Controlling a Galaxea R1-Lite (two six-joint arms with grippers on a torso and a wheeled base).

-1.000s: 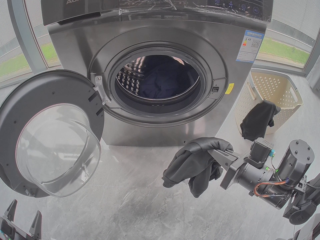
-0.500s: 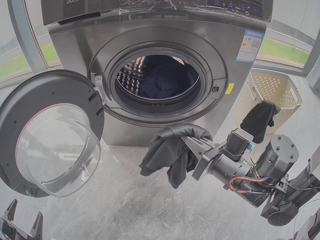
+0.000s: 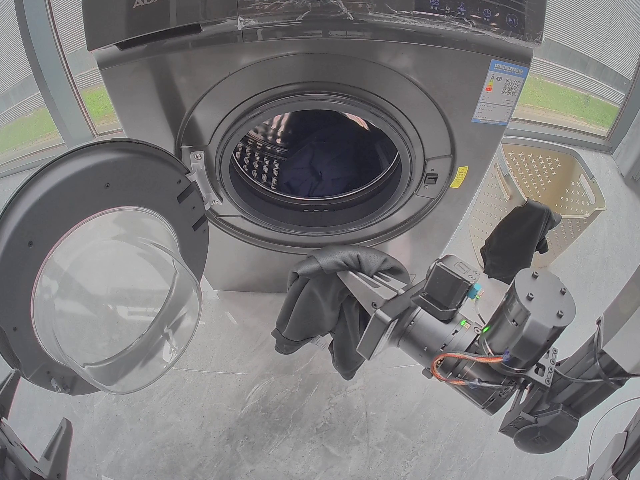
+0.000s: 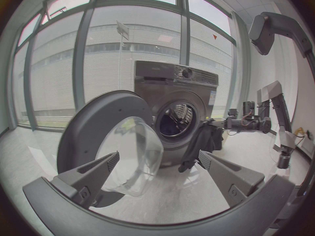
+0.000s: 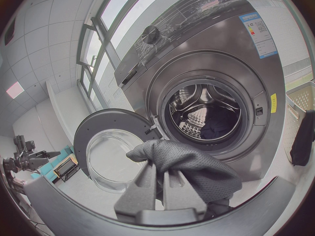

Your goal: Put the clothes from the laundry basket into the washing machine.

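Dark grey garment (image 3: pixel 327 301): pinched at its top fold by the right tool (image 3: pixel 347 276), the rest hanging loose in folds. It hangs in front of the washing machine (image 3: pixel 320 68), just below the rim of the drum opening (image 3: pixel 313 158) and clear of the floor (image 3: pixel 267 401). Not inside the drum.

Right tool: fingers (image 5: pixel 149 184) closed side by side on the grey mesh fabric (image 5: pixel 190 167), pointing toward the machine's front panel. The arm comes in from the basket side.

Drum: dark blue clothing (image 3: pixel 327 161) already lies inside, at the bottom and back.

Machine door (image 3: pixel 100 261): swung fully open on the hinge side of the machine, with its clear bowl-shaped window facing out.

Laundry basket (image 3: pixel 567 175): beige, perforated, standing just beside the machine on the side opposite the door hinge. A black garment (image 3: pixel 517 238) is draped over its near rim, half in and half out.

Left tool (image 4: pixel 157 154): jaws spread wide, nothing between them. It sits low in front of the open door, well apart from the held garment.
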